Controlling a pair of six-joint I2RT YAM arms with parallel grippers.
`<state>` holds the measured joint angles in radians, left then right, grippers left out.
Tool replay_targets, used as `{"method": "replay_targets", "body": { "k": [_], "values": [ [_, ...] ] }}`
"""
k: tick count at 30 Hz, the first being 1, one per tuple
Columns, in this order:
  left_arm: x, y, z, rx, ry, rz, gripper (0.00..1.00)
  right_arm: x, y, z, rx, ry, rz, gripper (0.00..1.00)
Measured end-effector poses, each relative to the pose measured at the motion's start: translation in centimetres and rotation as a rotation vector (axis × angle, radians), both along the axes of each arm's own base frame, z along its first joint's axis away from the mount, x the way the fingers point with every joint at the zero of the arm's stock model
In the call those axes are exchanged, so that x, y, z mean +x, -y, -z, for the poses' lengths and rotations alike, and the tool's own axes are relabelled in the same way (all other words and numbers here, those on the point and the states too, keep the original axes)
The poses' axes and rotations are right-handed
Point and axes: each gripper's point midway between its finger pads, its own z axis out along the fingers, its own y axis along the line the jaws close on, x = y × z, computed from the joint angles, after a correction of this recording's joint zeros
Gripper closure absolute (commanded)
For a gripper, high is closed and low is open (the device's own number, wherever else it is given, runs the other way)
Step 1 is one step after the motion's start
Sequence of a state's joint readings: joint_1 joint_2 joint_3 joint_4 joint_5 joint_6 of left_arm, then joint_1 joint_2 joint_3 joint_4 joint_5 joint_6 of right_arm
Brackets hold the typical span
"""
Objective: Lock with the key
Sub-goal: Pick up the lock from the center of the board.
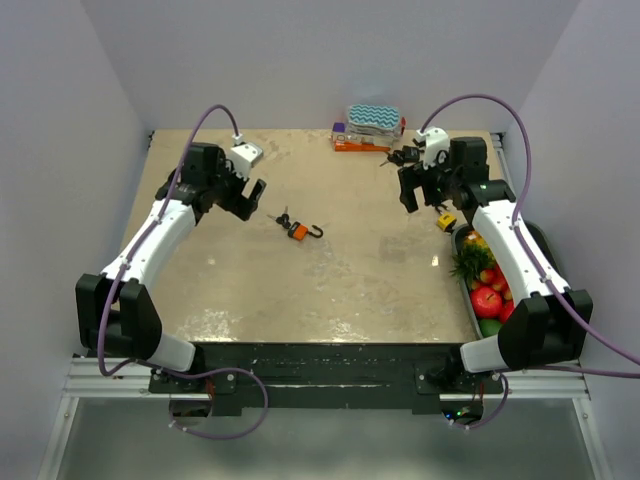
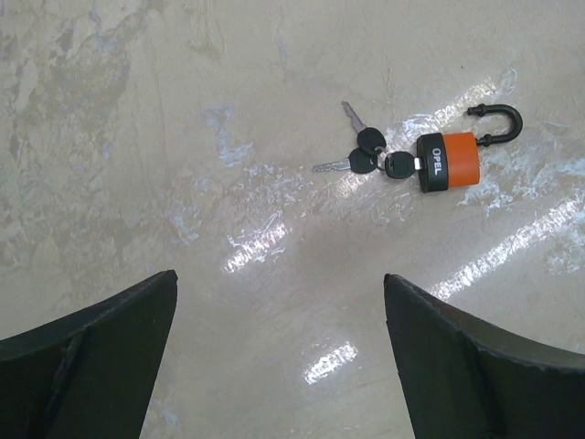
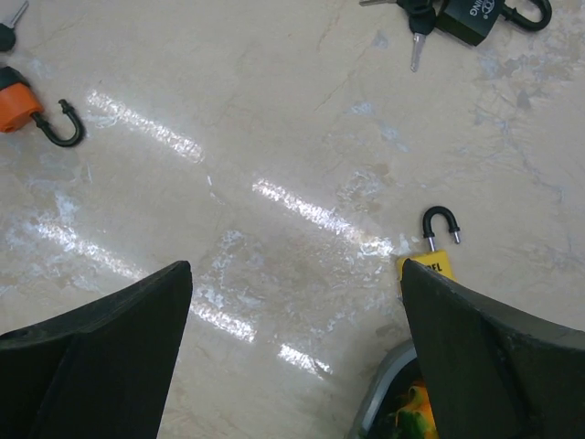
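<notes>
An orange padlock (image 1: 298,231) lies left of the table's middle with its black shackle swung open. A small bunch of black-headed keys (image 1: 283,219) lies against the body's end. In the left wrist view the padlock (image 2: 448,162) and keys (image 2: 366,155) lie ahead and to the right. My left gripper (image 1: 248,198) (image 2: 280,274) is open and empty, hovering just left of the keys. My right gripper (image 1: 421,198) (image 3: 297,263) is open and empty over bare table. The orange padlock shows at its far left (image 3: 16,108).
A yellow padlock (image 1: 446,221) (image 3: 431,263) with an open shackle lies beside my right gripper. A black padlock with keys (image 1: 397,157) (image 3: 475,18) lies farther back. A tray of fruit (image 1: 470,238) stands at the right edge. A blue-patterned packet (image 1: 375,117) and an orange item (image 1: 355,146) lie at the back.
</notes>
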<state>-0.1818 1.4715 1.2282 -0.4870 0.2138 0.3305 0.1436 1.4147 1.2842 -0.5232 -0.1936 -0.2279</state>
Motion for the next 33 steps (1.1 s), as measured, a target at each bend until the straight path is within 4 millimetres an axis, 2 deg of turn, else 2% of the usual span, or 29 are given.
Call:
{"method": "replay_targets", "body": {
  "k": [3,7,12,15,18,22,28,33],
  "values": [
    [0.4,0.2,-0.3,-0.002,0.024,0.010,0.01,-0.2,-0.3,0.1,0.010,-0.007,-0.013,0.01],
    [1.7,1.2,-0.4,0.021,0.048,0.111,0.01,-0.3,-0.4,0.1,0.016,-0.010,-0.020,0.01],
    [5.4,4.0,-0.6,0.087,0.053,0.340,0.01,-0.7,-0.5,0.6,0.017,-0.022,-0.026,0.01],
    [6.3,5.5,0.1,0.104,0.039,0.480,0.01,-1.4,-0.4,1.4,0.013,-0.042,-0.029,0.01],
    [5.8,6.7,1.6,0.120,0.016,0.635,0.01,-2.2,-0.3,1.8,0.007,-0.055,-0.033,0.01],
    [3.9,8.0,4.3,0.163,-0.023,0.847,0.02,-3.1,-0.1,2.1,0.001,-0.060,-0.041,0.01],
    [1.0,10.3,8.2,0.195,-0.075,1.117,0.05,-3.4,0.0,2.5,-0.009,-0.070,-0.049,0.01],
    [0.5,11.9,10.3,0.197,-0.079,1.274,0.07,-3.4,0.0,2.6,-0.017,-0.069,-0.056,0.01]
  ]
}}
